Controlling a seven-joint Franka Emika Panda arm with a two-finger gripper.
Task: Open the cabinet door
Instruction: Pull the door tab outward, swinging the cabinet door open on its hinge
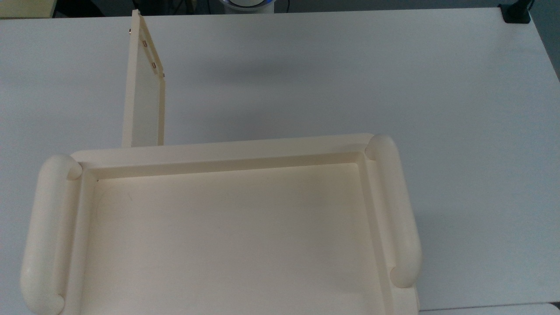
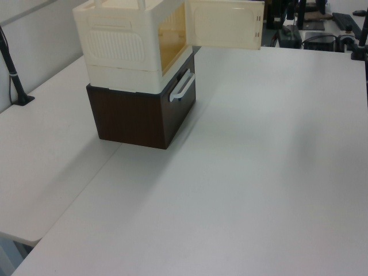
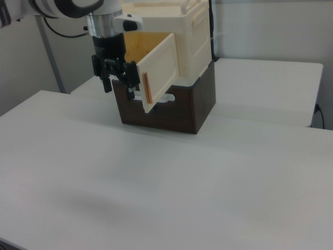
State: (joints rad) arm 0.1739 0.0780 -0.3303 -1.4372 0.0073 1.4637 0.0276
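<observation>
The cabinet [image 1: 218, 151] fills the lower half of the top view: a cream unit with a recessed tray-like top and thick rounded rails at the frame's left and right. In the left view it [image 2: 123, 46] is seen at upper left, stacked on a dark brown drawer box [image 2: 132, 118] with a white handle [image 2: 182, 87]. In the right view it [image 3: 195, 36] is seen at upper centre on the same brown box [image 3: 200, 107].

The cabinet door [image 1: 144, 100] is swung wide open. In the top view it is seen nearly edge-on, running from the cabinet's upper rim toward the upper left of the frame, with small metal fittings [image 1: 153, 65] near its far end. In the left view the door [image 2: 224, 23] is seen at top centre, sticking out to the right from the cabinet's open front, with an orange-tinted interior exposed behind it. In the right view the door [image 3: 158, 70] is angled toward the frame's left.

The gripper [image 3: 119, 83] is seen at upper left of the right view, pointing down, just beside the door's free edge. Its black fingers [image 3: 106, 78] are spread apart and nothing is held between them. Whether the door is touched cannot be told.

Everything is set on a white table [image 2: 259, 172].
</observation>
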